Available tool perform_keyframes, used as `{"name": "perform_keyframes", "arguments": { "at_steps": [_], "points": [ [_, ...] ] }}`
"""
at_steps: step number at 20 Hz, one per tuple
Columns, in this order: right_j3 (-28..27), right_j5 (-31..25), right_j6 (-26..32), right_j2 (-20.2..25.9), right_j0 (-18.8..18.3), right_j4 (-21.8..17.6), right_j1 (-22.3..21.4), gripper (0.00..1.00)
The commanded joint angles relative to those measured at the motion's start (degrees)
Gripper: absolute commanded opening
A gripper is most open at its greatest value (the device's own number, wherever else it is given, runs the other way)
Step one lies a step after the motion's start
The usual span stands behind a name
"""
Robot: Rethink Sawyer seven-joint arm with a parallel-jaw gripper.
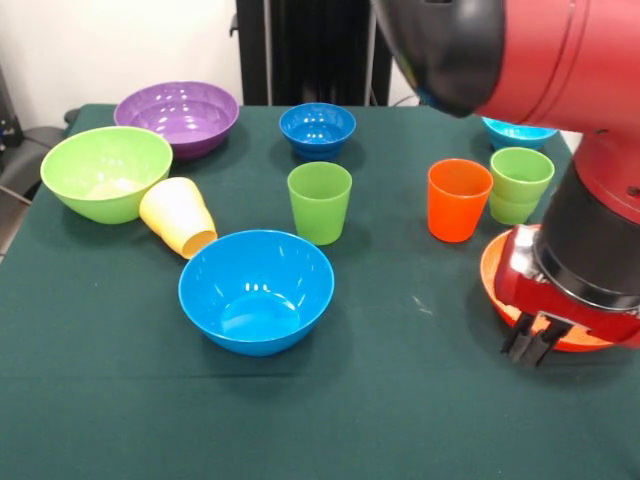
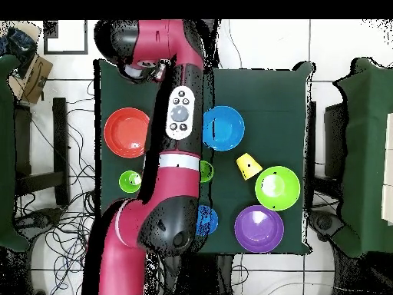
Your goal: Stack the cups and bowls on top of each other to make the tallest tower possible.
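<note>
My gripper (image 1: 530, 345) hangs at the right, in front of the orange bowl (image 1: 497, 285), its black fingers close together with nothing between them. No tower stands; two light green cups sit one in the other at the right. The large blue bowl (image 1: 256, 290) is at the front centre. The lime green bowl (image 1: 105, 170) and the purple bowl (image 1: 177, 115) are at the left. The yellow cup (image 1: 178, 217) lies on its side beside the lime bowl. The green cup (image 1: 320, 202), orange cup (image 1: 458, 199) and light green cups (image 1: 520, 184) stand upright. The dark blue bowl (image 1: 317, 128) and the turquoise bowl (image 1: 518, 132) are at the back.
My arm's red and black links (image 1: 590, 200) cover the right side and part of the orange bowl. In the overhead view the arm (image 2: 180, 154) crosses the table's middle, and the orange bowl (image 2: 127, 132) sits near the table's left edge.
</note>
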State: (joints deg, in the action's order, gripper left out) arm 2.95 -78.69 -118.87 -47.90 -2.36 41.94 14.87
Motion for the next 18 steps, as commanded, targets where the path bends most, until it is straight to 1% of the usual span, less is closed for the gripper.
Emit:
{"name": "perform_keyframes", "arguments": {
  "at_steps": [1,5,7,9,12,13,14,16,18],
  "points": [
    [2.01,-1.18,-8.96,-4.21,1.14,2.61,-0.54,0.0],
    [4.08,-2.55,-8.22,-3.74,2.05,2.95,-2.32,0.0],
    [5.5,-3.6,-7.09,-2.52,2.67,2.33,-3.67,0.0],
    [7.89,-4.17,-5.59,-0.19,3.63,0.83,-5.52,0.0],
    [10.22,-3.03,-3.21,2.01,4.4,-0.46,-6.86,0.0],
    [11.1,-2.44,-2.26,2.85,4.69,-0.97,-7.36,1.0],
    [11.41,-2.52,-1.14,2.76,4.87,-1.39,-7.81,1.0],
    [14.16,-1.79,-0.44,4.14,5.92,-2.57,-9.63,1.0],
    [18.5,-0.4,1.08,5.92,7.45,-4.22,-11.98,1.0]
  ]
}}
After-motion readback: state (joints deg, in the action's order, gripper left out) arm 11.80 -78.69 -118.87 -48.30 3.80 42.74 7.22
